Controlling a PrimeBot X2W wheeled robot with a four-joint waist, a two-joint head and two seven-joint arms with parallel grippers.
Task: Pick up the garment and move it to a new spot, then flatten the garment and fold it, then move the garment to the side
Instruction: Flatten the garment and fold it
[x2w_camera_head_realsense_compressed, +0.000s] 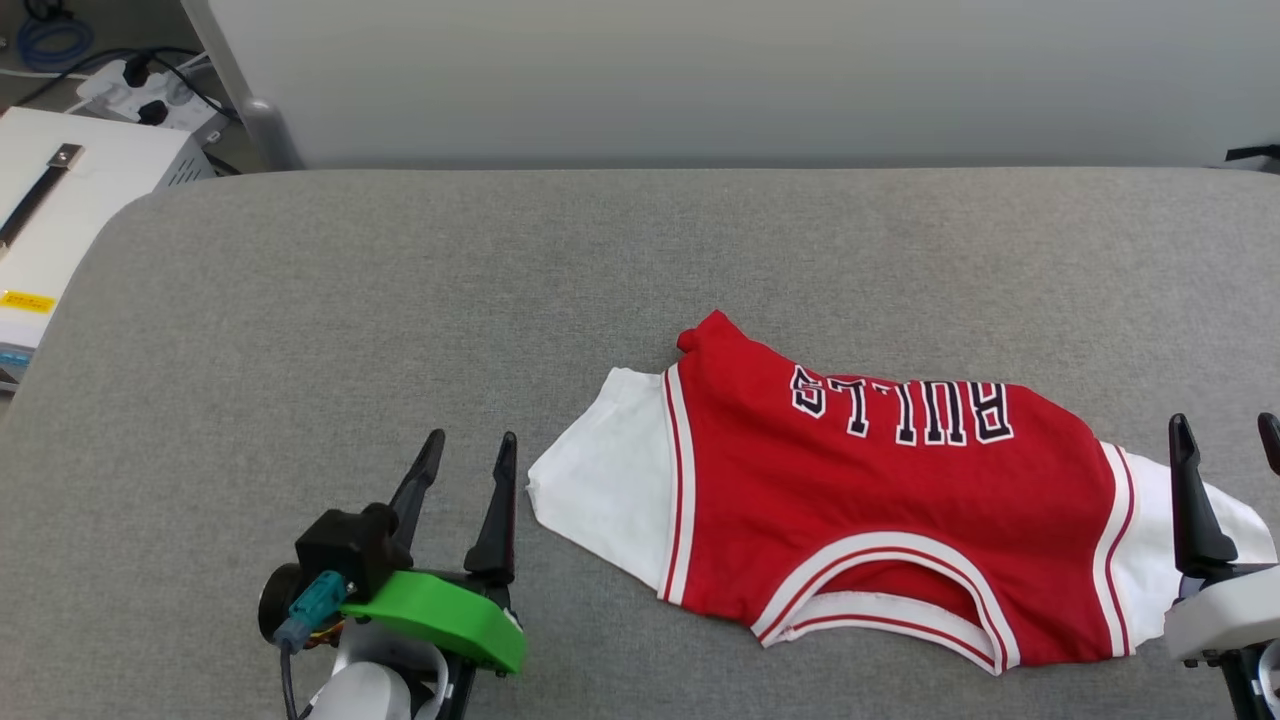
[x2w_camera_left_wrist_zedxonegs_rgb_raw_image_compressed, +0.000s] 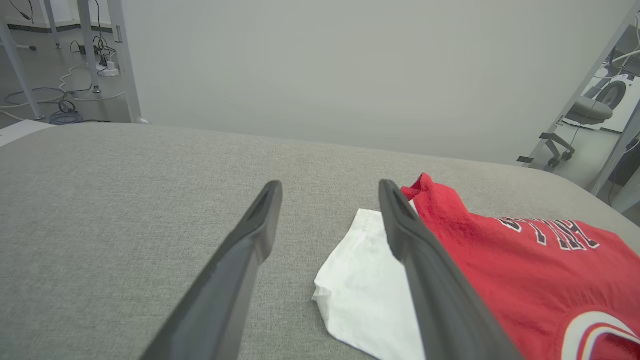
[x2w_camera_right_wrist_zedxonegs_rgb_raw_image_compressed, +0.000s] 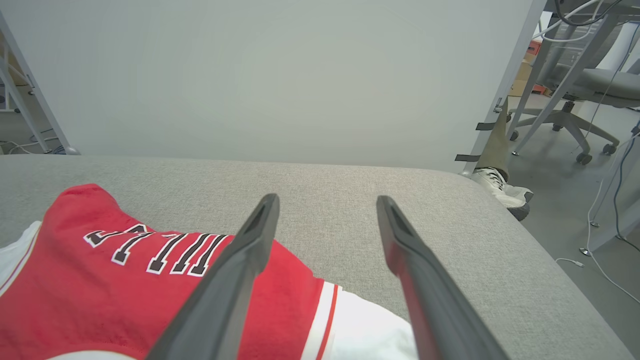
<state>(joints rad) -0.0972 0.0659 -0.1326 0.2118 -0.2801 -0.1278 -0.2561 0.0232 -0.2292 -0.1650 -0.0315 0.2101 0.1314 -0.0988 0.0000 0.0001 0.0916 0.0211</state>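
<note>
Red garment (x2w_camera_head_realsense_compressed: 860, 500) lies front-up & rumpled on grey tabletop (x2w_camera_head_realsense_compressed: 300, 300), ctr-right.

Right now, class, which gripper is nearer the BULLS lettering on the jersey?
Right. The right gripper is at the sleeve beside the lettering; the left gripper is past the other sleeve, farther off.

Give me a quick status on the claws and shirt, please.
Left claw open, beside a white sleeve. Right claw open, at the other sleeve. Shirt lies on table, far corner bunched. Person's foot off the table's right end.
</note>
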